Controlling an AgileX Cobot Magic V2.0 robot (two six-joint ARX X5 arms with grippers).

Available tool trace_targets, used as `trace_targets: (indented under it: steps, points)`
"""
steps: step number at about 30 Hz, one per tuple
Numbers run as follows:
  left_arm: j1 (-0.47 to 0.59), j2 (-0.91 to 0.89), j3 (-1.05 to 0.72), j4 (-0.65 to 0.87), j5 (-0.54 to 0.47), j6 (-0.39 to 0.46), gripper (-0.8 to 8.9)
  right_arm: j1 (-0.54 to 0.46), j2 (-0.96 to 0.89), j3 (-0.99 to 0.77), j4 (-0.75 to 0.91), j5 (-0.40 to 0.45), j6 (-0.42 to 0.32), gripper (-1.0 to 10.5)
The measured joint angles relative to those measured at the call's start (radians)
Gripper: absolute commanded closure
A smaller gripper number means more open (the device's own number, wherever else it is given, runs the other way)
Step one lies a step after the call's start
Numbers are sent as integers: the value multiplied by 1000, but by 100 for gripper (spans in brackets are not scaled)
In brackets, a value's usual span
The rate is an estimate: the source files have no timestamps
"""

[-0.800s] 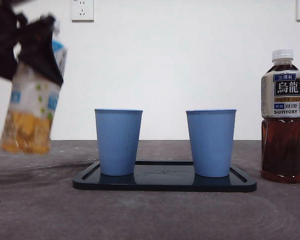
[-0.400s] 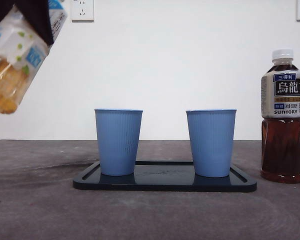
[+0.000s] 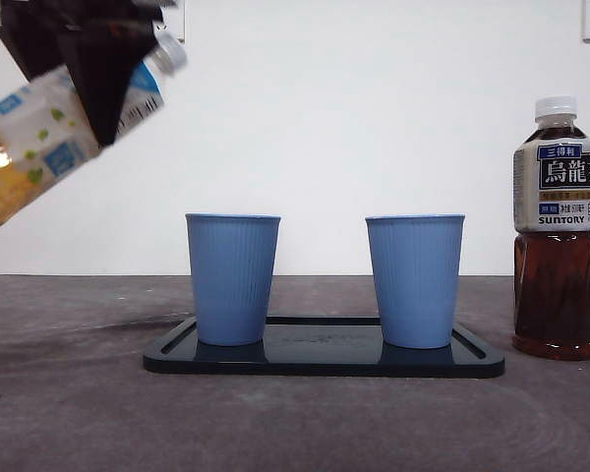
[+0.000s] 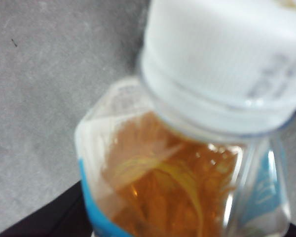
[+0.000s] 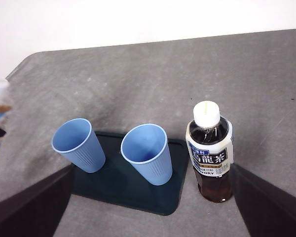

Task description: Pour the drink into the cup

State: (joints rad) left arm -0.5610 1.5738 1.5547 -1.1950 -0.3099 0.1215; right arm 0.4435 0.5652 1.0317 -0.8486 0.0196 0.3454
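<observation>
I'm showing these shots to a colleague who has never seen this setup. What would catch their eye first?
Most striking is the yellow drink bottle, held tilted in the air by the left gripper high above the table, its white cap on. Below stand two blue cups, upright and apart on a dark tray. Beside the tray stands a capped brown tea bottle, with the right gripper open, well back from it.

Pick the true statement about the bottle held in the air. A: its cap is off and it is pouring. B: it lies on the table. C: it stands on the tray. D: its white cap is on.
D: the left gripper holds the tilted bottle high, left of the cups, and its white cap is on.
</observation>
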Motion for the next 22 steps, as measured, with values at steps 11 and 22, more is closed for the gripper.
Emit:
trace_targets:
  steps: [11, 22]
  points:
    - [-99, 149, 58, -66, -229, -1, 605, 0, 0, 0, 0, 3, 0, 448]
    - [-179, 240, 58, -87, -352, -10, 605, 0, 0, 0, 0, 4, -1, 448]
